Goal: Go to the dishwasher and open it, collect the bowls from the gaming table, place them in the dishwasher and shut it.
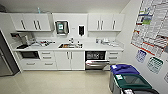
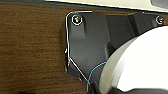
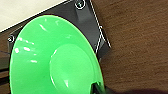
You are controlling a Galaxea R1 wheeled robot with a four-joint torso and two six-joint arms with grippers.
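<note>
The dishwasher stands under the counter ahead, right of the middle. Its steel door hangs partly down and dark racks show inside. In the right wrist view a bright green bowl looms large and tilted, with my right gripper shut on its rim. A white rounded bowl appears in the left wrist view, and my left gripper grips its edge. The gaming table is out of view.
White cabinets and a counter with a sink run across the back wall. A dark fridge stands at the left. A purple-lidded bin and a green-lidded bin stand against the right wall near the dishwasher. Pale floor lies between.
</note>
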